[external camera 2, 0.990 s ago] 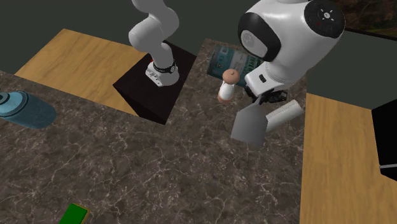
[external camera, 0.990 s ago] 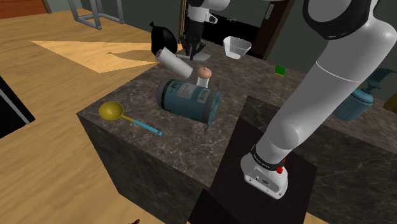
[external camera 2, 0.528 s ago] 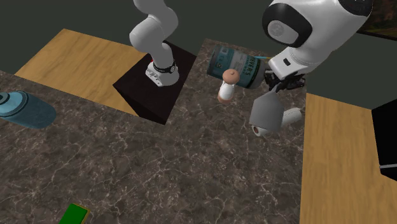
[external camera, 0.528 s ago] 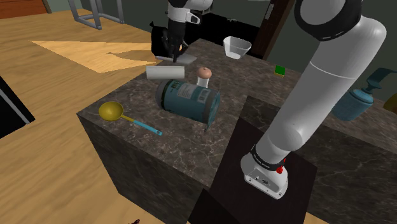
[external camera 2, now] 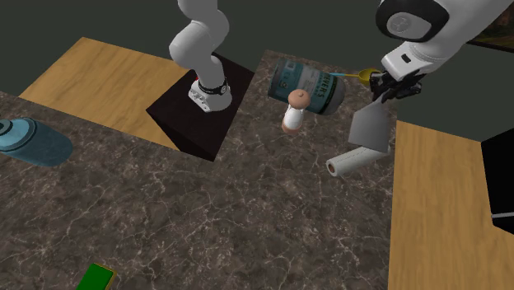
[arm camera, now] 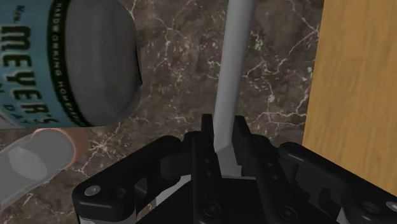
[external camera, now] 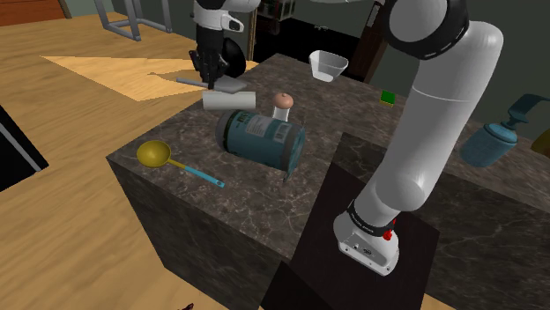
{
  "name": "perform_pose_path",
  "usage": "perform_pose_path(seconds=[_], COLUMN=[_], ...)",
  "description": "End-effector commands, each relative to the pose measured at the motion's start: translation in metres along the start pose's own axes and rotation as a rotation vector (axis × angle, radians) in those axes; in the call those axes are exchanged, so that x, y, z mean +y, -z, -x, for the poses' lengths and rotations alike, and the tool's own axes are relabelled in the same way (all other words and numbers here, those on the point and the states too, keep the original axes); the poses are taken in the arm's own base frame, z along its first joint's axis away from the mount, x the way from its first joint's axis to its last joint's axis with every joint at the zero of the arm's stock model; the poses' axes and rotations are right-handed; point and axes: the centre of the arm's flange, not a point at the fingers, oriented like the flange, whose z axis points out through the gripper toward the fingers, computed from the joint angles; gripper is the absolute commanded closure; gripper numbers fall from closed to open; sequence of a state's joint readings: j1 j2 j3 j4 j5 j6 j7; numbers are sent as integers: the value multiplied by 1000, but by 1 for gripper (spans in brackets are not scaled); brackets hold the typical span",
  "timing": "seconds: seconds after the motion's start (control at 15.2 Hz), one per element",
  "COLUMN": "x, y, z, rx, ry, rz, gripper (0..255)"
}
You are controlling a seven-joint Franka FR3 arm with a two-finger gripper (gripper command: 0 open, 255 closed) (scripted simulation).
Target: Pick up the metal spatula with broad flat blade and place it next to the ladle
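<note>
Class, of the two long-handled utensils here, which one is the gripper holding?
The grey spatula: its handle is clasped in the gripper. The ladle, with its gold bowl, lies untouched on the countertop.

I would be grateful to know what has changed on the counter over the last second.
The claw, shut on the spatula, carried it toward the shoulder view's left. The white roll, tilted beside the blade a second ago, dropped flat onto the counter and then lay still. The ladle, teal can and small bottle did not move.
</note>
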State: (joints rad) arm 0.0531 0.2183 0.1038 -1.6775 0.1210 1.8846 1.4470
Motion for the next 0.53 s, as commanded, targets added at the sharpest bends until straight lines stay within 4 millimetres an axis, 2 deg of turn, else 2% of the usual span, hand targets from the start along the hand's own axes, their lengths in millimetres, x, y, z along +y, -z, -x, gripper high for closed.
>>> perform_pose_path(seconds=[0.0, 0.46], x=[-15, -65], y=[-2, -12], z=[23, 95], rx=[0, 0], ry=[-1, -1], rz=[-1, -1], gripper=[255, 255])
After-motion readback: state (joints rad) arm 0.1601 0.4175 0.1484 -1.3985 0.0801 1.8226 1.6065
